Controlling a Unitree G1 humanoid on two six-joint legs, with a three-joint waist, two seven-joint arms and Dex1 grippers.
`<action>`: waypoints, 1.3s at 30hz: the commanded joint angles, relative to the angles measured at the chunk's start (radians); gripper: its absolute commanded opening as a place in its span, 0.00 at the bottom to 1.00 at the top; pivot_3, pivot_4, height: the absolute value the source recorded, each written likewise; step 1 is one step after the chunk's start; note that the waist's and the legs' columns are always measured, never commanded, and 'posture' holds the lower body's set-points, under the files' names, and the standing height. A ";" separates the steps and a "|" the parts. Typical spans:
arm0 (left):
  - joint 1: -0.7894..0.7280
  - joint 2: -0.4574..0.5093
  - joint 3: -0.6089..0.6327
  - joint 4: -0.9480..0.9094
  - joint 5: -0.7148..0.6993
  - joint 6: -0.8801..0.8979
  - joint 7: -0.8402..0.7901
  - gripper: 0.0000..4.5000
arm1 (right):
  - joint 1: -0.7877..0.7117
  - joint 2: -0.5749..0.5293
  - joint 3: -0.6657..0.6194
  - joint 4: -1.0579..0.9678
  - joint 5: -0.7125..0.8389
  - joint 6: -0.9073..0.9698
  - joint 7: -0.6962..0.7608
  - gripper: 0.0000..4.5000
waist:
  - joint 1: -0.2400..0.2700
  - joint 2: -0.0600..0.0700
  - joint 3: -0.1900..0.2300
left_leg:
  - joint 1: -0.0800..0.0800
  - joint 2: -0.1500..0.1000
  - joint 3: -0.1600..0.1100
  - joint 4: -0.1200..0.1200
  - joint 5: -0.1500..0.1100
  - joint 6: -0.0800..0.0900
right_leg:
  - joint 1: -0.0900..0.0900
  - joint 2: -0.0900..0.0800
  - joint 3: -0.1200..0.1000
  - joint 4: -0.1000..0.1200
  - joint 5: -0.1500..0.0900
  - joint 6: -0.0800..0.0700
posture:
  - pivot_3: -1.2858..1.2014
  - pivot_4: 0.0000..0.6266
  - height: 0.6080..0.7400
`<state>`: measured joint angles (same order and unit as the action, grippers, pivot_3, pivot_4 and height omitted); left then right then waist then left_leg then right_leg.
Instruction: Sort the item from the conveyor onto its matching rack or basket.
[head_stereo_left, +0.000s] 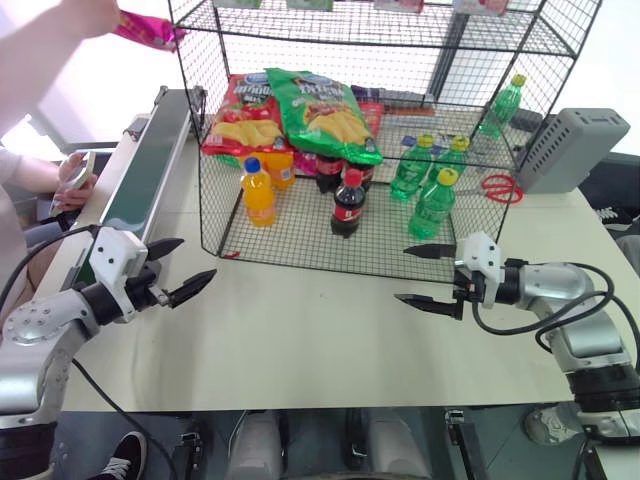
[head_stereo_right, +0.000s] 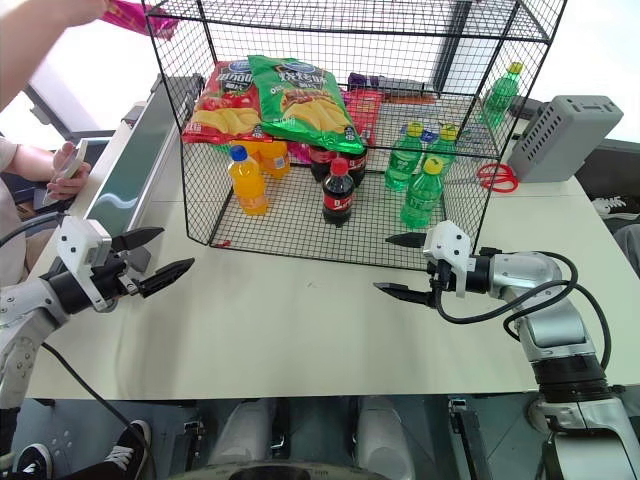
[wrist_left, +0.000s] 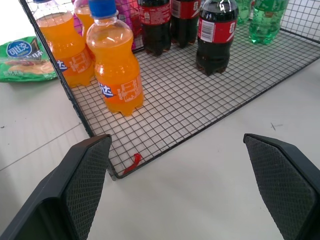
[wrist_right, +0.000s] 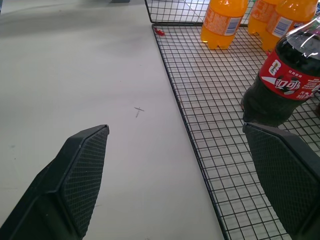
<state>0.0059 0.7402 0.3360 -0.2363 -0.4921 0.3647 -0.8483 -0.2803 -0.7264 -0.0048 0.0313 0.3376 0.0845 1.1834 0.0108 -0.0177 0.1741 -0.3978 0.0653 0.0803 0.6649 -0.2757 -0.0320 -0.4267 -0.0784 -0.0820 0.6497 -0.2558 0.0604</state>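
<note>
1. A broad, pale beige tabletop (head_stereo_left: 330, 340) carried a large black wire-mesh shelving cage (head_stereo_left: 300, 250), the landmark for this scene, under bright daylight from pale windows behind it.
2. To the cage's left, a long narrow dark-green conveyor belt in a grey metal frame (head_stereo_left: 150, 160) ran away from the robot along the table's edge.
3. Above the cage's upper left corner, a person's hand (head_stereo_left: 85, 15) held the shiny magenta-pink snack bag (head_stereo_left: 148, 28) in the air, over the belt's far end.
4. On the cage's lowest tier stood orange soda bottles (head_stereo_left: 257, 192), dark cola bottles with red labels (head_stereo_left: 348, 204) and green soda bottles with yellow caps (head_stereo_left: 432, 204); a red chip bag (head_stereo_left: 240, 115) and a green chip bag (head_stereo_left: 322, 112) lay above them.
5. To the cage's right sat a grey ribbed plastic box (head_stereo_left: 572, 148), with a red loop-shaped object (head_stereo_left: 500, 187) lying between box and cage.
6. The left gripper (head_stereo_left: 178, 268) hovered over the table off the cage's front left corner, jaws wide apart, holding nothing.
7. The right gripper (head_stereo_left: 424, 275) hung just in front of the cage's front right edge, jaws likewise spread and empty.
</note>
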 joint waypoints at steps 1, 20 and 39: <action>-0.007 0.004 0.028 0.008 -0.018 -0.010 -0.011 1.00 | -0.021 0.011 -0.019 -0.017 0.027 0.012 -0.009 0.99 | -0.001 0.000 0.000 | 0.000 0.000 0.000 0.000 0.000 0.000 | 0.000 0.000 0.000 0.000 0.000 0.000 | 0.52 0.24 1.00; 0.026 0.033 0.057 -0.039 -0.100 0.023 -0.080 1.00 | -0.039 0.030 -0.026 -0.040 0.077 0.049 0.002 0.99 | 0.000 0.000 0.000 | 0.000 0.000 0.000 0.000 0.000 0.000 | 0.000 0.000 0.000 0.000 0.000 0.000 | 0.52 0.24 1.00; 0.252 -0.040 0.301 -0.051 0.163 -0.355 0.104 1.00 | -0.077 0.208 0.069 -0.214 0.239 0.302 -0.086 0.99 | -0.004 0.000 0.000 | 0.000 0.001 0.000 0.000 0.000 0.000 | 0.000 0.000 0.000 0.000 0.000 0.000 | 0.52 0.24 1.00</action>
<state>0.2409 0.6991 0.5845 -0.2652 -0.3494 0.0559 -0.7544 -0.3387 -0.5263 0.0653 -0.1712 0.5775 0.4036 1.0921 0.0068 -0.0178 0.1739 -0.3974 0.0659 0.0804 0.6649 -0.2758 -0.0319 -0.4266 -0.0788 -0.0821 0.6498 -0.2559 0.0600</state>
